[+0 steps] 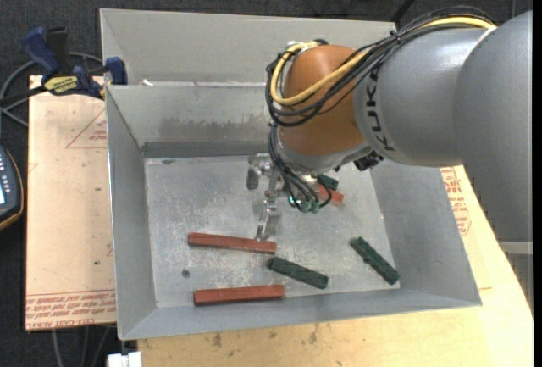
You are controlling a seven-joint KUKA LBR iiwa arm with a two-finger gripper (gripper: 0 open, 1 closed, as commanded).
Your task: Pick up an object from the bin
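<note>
While I am watching from above, the arm [457, 94] is reaching into the grey metal bin [127, 187] from the right. Its end effector [268, 230] is hanging low over the floor near the middle of the bin. The tip is sitting right at the right end of a long red-brown stick [224, 242], which is lying almost level across the floor. I cannot tell whether the tip is touching that stick, and I cannot tell whether the end effector is released or clenched.

A second red-brown stick [239, 295] is lying nearer the front wall, apart from the first. A dark green stick [297, 272] is lying between the two, just below and to the right of the end effector and slanting down to the right. Another dark green stick [374, 260] is lying well to the right, also slanted. A small orange-red piece [336, 197] is peeking out beside the wrist, too hidden for me to name.

An orange cover [318, 102] is wrapping the wrist, with yellow and black cables [356, 60] looping over it. Black lettering [370, 115] on the grey arm is reading "KUK", and the rest is curving out of sight.
</note>
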